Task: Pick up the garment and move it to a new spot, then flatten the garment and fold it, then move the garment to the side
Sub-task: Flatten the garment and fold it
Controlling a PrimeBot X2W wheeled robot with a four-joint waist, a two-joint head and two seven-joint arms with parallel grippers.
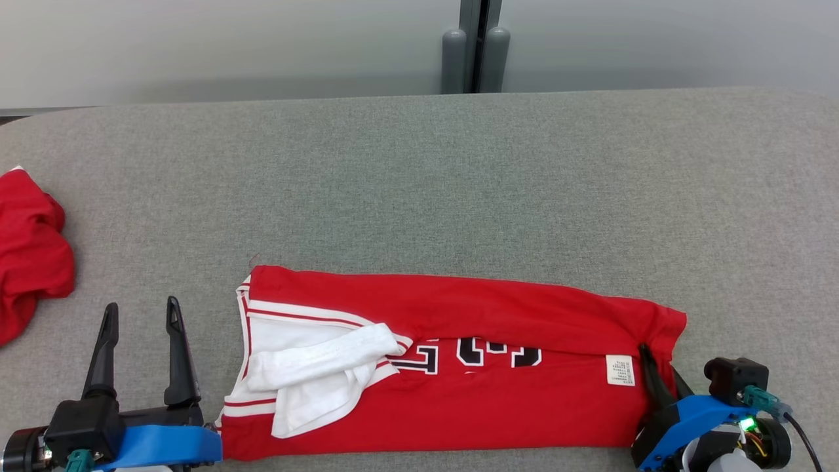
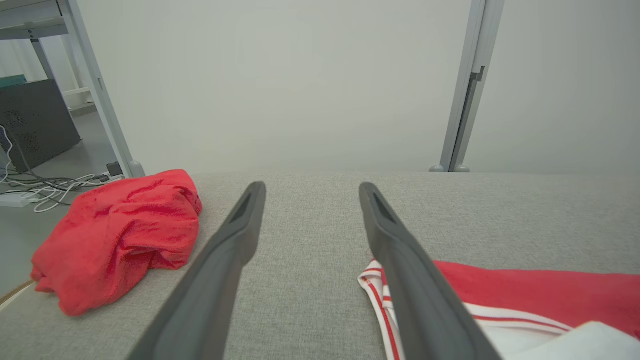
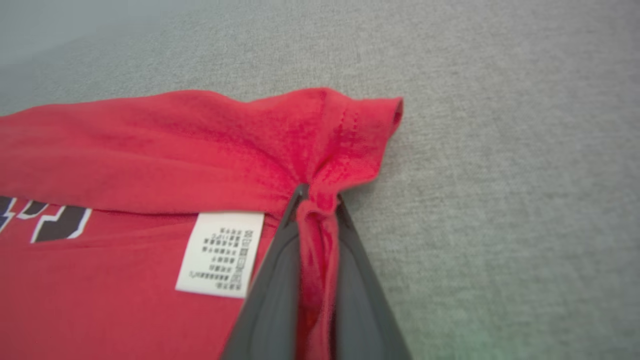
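1. R gripper [image 3: 320, 199]: the fingers are narrow, nearly together, and pinch a bunched fold of the red garment [image 1: 459, 308] at its right end. The cloth is squeezed between the two fingers.
2. Just beside this grip, on the robot's left side, a white care label [image 3: 220, 252] lies flat on the red cloth.
3. The garment lies as a long folded band across the near part of the grey table [image 1: 459, 183], reaching from beside the L gripper [image 1: 142, 305] to the R gripper. In the middle, black lettering [image 1: 478, 354] w/ white outline is half covered by the upper fold. At the left end there is a white part [image 1: 314, 373] w/ red stripes.
4. L gripper: the fingers are wide apart w/ nothing between them and point away from the robot. It is just beside the garment's left end; whether it touches, I cannot tell.
5. Further left, a second red cloth [image 1: 29, 255] lies crumpled at the table's left edge, well apart from the garment.
6. Behind the table: a pale wall [image 1: 196, 46] w/ a grey post [image 1: 473, 46].
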